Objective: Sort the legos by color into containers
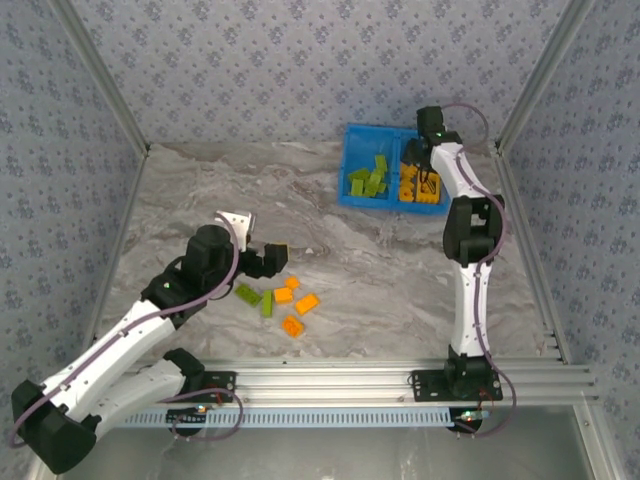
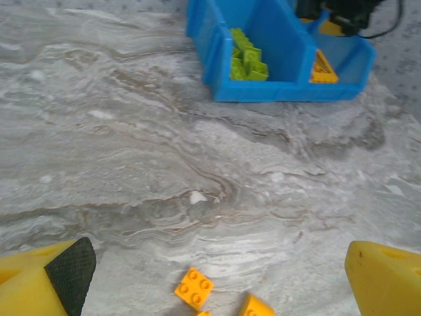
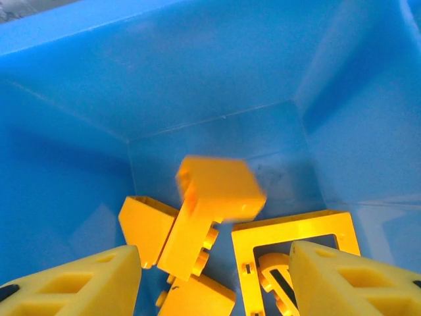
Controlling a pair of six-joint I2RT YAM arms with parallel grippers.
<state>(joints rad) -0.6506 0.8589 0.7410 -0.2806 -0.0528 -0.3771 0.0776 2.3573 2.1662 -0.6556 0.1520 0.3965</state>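
R arm [image 1: 470, 230] is raised & reached over the blue bin [image 1: 345, 190] by the far R corner, R fingers [image 3: 85, 280] held apart, nothing gripped, above orange legos [image 3: 191, 230] in its R compartment [image 1: 428, 150], a blurred orange brick [image 3: 217, 187] just past them. L arm [image 1: 150, 310] is held high, L fingers [image 2: 385, 280] spread wide over loose legos [image 1: 307, 303] mid-worktop [image 1: 200, 200]; green legos [image 1: 370, 180] are seen in the L compartment [image 1: 362, 143], w/ bare worktop betw. pile & bin.
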